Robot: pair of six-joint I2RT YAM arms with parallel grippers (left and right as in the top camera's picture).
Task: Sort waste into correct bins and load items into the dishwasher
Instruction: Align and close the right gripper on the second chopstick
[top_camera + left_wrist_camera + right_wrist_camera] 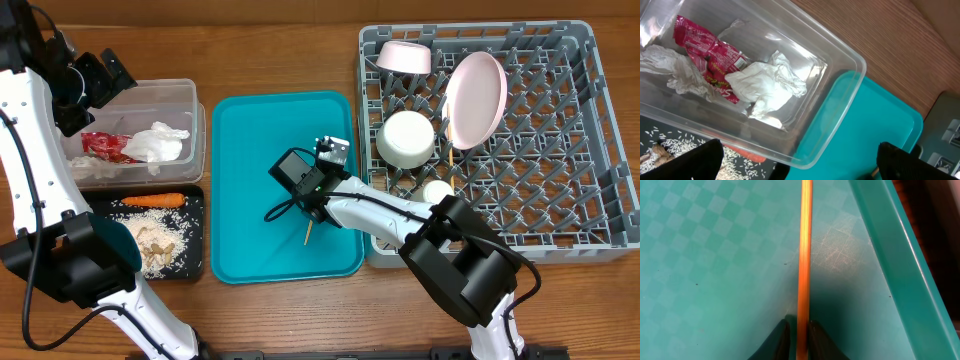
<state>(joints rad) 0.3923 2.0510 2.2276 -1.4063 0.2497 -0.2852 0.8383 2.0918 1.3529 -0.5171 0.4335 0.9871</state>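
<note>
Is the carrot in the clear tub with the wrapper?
No, the carrot lies in the black tray, outside the clear tub.

Support: brown wood-grain worktop point(280, 50). Directly on it, left to right: clear rectangular plastic tub point(196, 120), shallow black rectangular tray point(192, 215) just beside it; teal flat plastic tray point(250, 150); large grey square plastic dish rack point(560, 200).

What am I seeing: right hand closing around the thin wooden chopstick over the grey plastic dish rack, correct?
Wrong place: the right hand is closing around the thin wooden chopstick over the teal flat tray instead. Right wrist view shows it.
</note>
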